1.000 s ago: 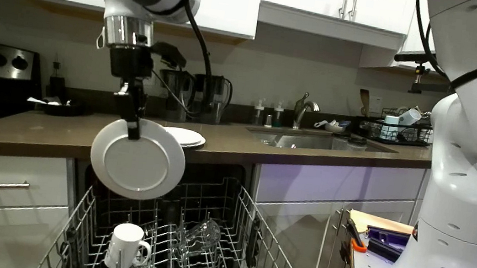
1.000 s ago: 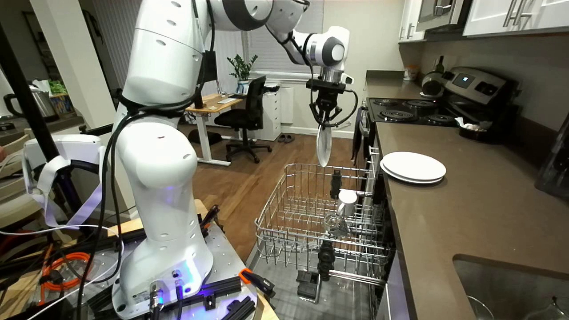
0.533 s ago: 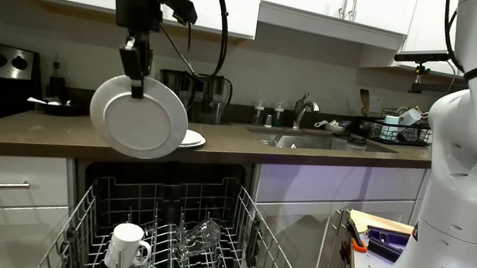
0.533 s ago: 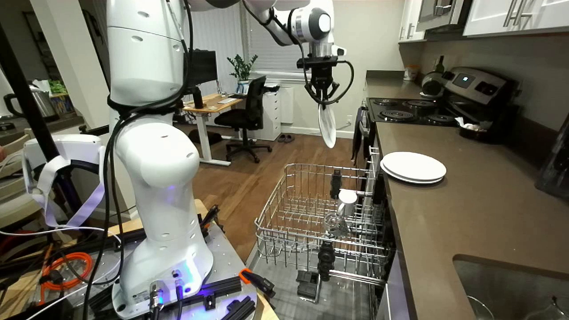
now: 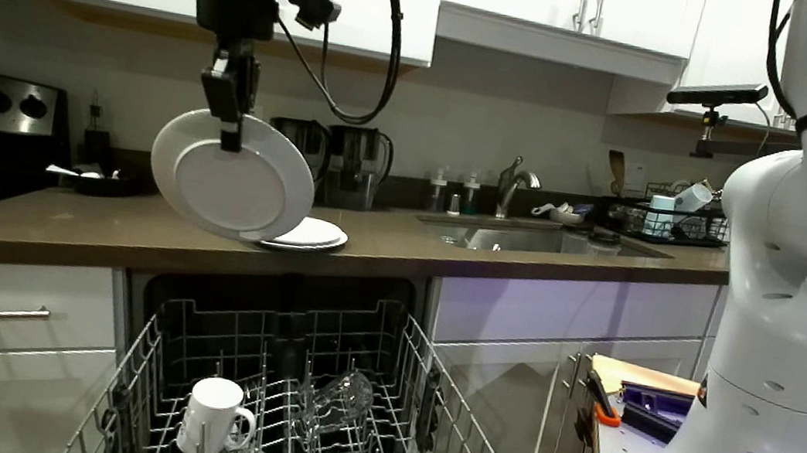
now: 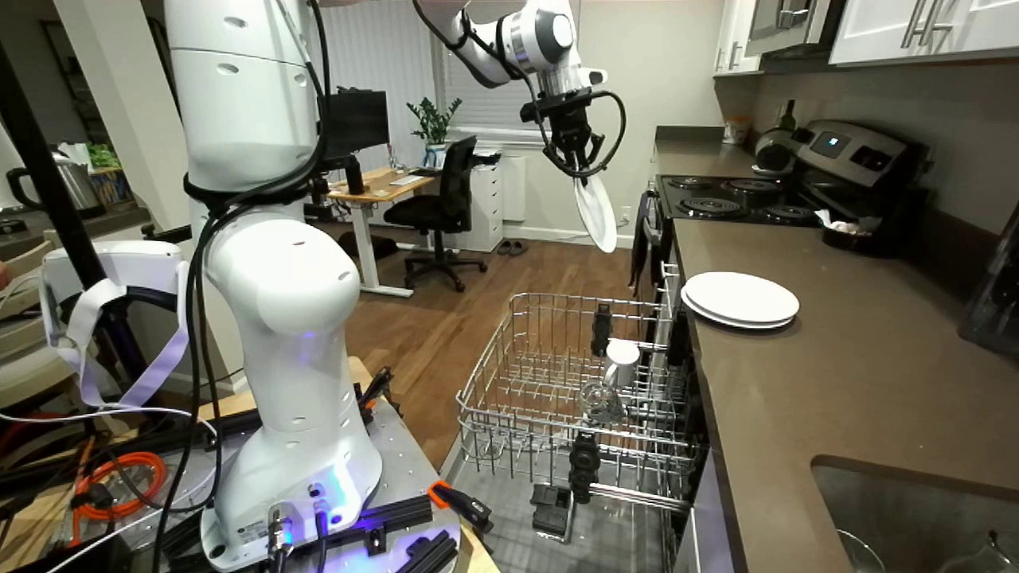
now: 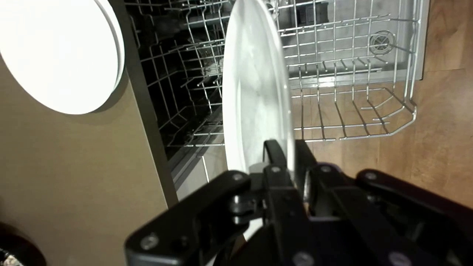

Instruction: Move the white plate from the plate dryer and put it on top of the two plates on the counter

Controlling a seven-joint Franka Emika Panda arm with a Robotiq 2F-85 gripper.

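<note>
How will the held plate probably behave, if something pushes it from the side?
The held plate is likely stiff: gripped near its rim, it shows no sag. It may pivot in the gripper, since most of it hangs below. Its smooth-looking face might let it slip.

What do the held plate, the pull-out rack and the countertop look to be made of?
White plate: probably glazed ceramic, smooth with soft reflections in the wrist view.
Pull-out rack: metal wire, perhaps coated, being thin, grey and glinting.
Countertop: stone or laminate, the pictures don't settle which; smooth, brown, faintly reflective.
</note>
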